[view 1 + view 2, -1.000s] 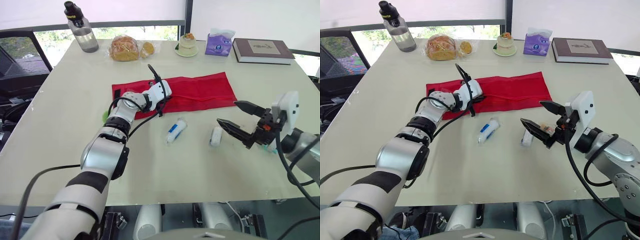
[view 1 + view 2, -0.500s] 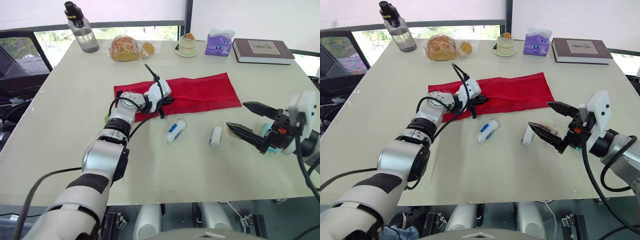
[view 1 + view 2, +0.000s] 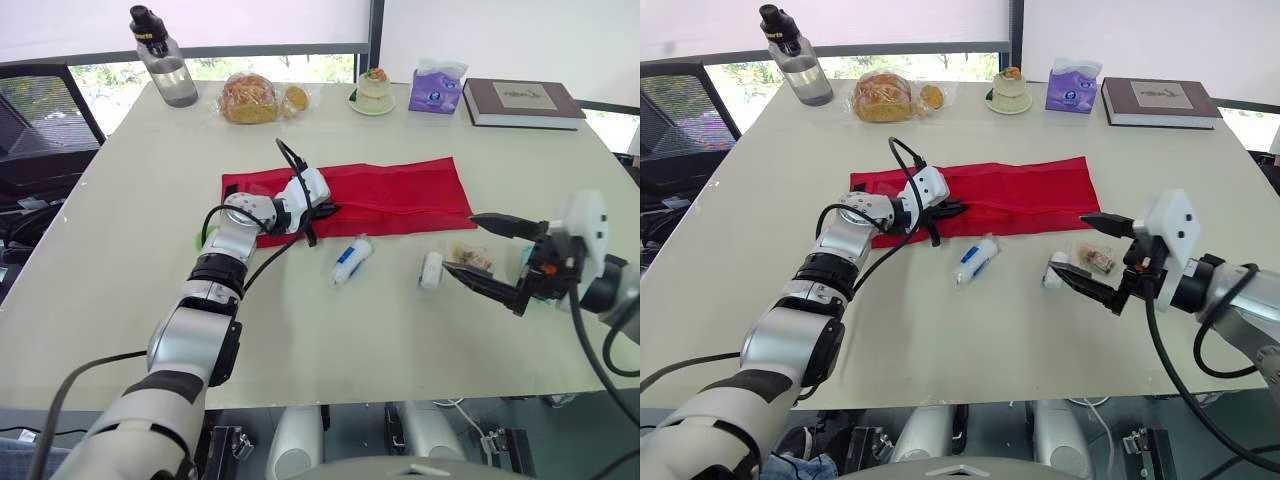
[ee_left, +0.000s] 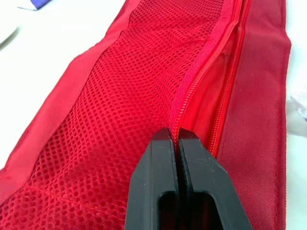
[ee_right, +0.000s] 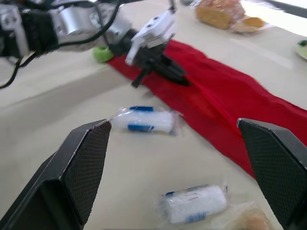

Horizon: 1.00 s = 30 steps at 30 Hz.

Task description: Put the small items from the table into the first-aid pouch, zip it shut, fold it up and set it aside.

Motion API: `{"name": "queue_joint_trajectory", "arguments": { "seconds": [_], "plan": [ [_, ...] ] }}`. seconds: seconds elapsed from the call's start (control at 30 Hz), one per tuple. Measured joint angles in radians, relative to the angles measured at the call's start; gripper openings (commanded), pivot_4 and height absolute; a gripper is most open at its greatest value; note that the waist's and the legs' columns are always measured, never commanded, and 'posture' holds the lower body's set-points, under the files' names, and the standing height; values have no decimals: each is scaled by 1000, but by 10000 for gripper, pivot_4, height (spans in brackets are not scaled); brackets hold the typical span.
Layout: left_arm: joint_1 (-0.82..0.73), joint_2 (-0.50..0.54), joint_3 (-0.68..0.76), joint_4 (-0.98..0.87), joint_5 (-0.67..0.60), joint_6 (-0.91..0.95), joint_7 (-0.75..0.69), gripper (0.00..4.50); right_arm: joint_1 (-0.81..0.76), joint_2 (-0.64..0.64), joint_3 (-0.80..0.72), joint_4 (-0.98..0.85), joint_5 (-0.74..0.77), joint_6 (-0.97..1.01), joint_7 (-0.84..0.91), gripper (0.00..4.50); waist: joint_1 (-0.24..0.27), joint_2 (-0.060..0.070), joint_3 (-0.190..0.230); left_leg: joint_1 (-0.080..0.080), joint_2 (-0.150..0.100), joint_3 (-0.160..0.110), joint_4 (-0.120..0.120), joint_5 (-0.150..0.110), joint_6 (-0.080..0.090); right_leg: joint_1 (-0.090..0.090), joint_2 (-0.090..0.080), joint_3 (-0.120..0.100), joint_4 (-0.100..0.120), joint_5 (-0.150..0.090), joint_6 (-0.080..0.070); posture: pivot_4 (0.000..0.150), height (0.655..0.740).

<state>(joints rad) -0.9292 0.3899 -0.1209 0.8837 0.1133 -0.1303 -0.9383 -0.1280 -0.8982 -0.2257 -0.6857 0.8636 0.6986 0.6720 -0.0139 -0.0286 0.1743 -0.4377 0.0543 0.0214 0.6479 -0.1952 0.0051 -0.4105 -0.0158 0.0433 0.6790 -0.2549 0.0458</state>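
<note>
We are pinching the one red pouch (image 3: 400, 190) in our left gripper (image 4: 174, 134); our right gripper (image 3: 458, 241) is gaping wide beside three items: wrapped tube (image 3: 350, 260), gauze roll (image 3: 431, 271), clear packet (image 3: 473, 258).
</note>
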Motion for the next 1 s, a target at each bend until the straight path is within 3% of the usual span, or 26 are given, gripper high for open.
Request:
{"name": "queue_joint_trajectory", "arguments": {
  "seconds": [0.3,0.5,0.7,1.0],
  "plan": [
    [45,-10,1,-45,-1,66,86,1043,-273,16,335,281,-253,-139,300,45000,-7,0,0,0,0,1,0,0,0,0,0,0,0,0,0,1500,7400],
    [70,-14,-2,-95,-9,87,91,1043,-558,157,559,588,-477,-304,504,45000,0,1,0,0,1,0,0,0,0,0,1,0,0,0,0,1500,7400],
    [89,-11,-5,-138,-18,108,98,1043,-764,348,694,962,-678,-468,586,45000,0,1,1,0,1,0,0,0,0,-1,1,0,1,0,0,1500,7400],
    [106,-6,-6,-173,-20,128,110,1043,-906,477,753,1290,-866,-665,612,45000,0,2,1,0,1,0,1,0,0,-1,1,0,1,0,0,1500,7400]
  ]
}}
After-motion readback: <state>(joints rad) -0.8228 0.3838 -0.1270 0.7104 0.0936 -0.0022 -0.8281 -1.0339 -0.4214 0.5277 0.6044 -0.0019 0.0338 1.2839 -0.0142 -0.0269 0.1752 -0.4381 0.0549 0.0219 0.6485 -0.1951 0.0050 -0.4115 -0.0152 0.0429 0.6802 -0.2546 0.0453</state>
